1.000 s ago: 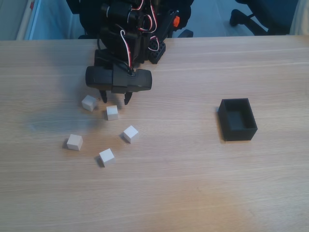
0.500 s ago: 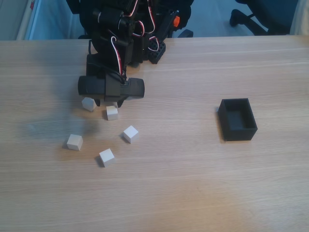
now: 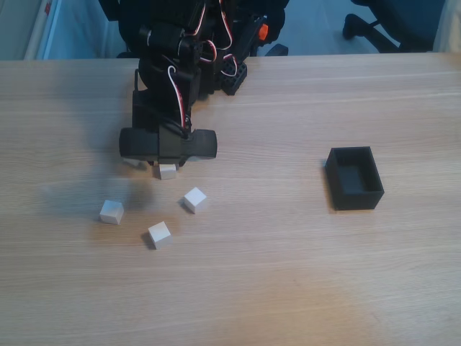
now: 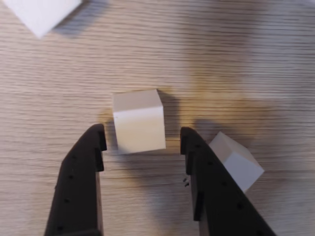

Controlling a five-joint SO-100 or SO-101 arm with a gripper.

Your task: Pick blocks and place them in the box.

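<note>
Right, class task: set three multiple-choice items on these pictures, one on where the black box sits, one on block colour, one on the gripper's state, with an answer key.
1. In the fixed view, where is the box relative to the blocks?
A. To their right
B. To their left
C. Among them

2. What colour are the blocks?
A. Red
B. Off-white
C. Blue

3. How does the gripper stand in the wrist view?
A. Shut on a block
B. Open, a block between its fingers
C. Open above the box

Key:
1 A, the box stands alone on the table's right side.
2 B, each block shows pale cream faces.
3 B, gaps show on both sides of that block.
</note>
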